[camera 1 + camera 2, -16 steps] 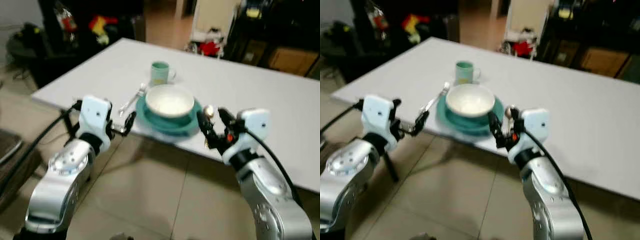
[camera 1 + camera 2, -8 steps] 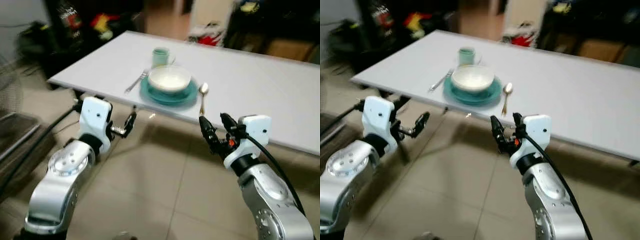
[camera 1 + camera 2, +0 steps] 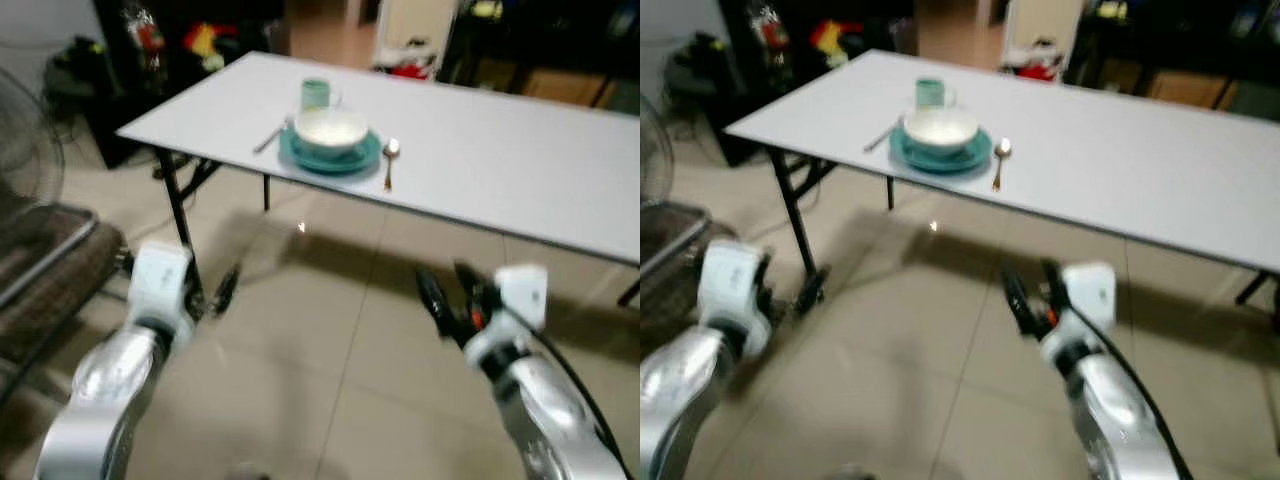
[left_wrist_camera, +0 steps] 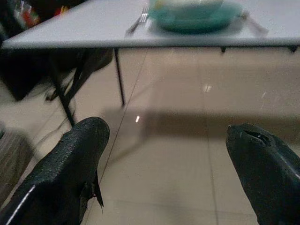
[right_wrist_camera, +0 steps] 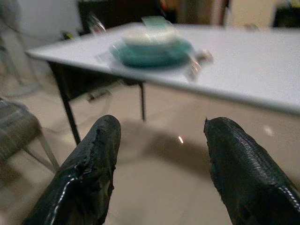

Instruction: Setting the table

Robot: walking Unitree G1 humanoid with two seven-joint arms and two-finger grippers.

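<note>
Table (image 3: 480, 170): white, long, on thin dark legs over a beige tiled floor (image 3: 330, 340); every place below is given from it.
Plate (image 3: 331, 154): teal, near the table's front edge, toward its left end.
Bowl (image 3: 329, 129): white, sitting on the plate.
Mug (image 3: 316, 94): pale green, on the table just behind the plate, handle to the right.
Fork (image 3: 270, 137): silver, lying on the table just left of the plate.
Spoon (image 3: 389, 161): silver, lying on the table just right of the plate, its handle running toward the front edge.
Left gripper (image 3: 222, 291): a little above table height, in front of the table and apart from it, near the left front leg; in the left wrist view its two black fingers (image 4: 70, 164) stand wide apart with only floor between them.
Right gripper (image 3: 448, 295): over the floor in front of the table's middle, above the height of its edge and touching nothing; in the right wrist view its fingers (image 5: 93, 164) are spread apart and hold nothing.
Chair (image 3: 40, 270): metal-framed, with a dark seat, on the floor off the table's left front corner.
Fan (image 3: 25, 150): a wire-guard fan, partly seen, off the table's left end.
Clutter (image 3: 200, 40): dark shelves with red and yellow items beyond the table's far left corner; too blurred to name.
</note>
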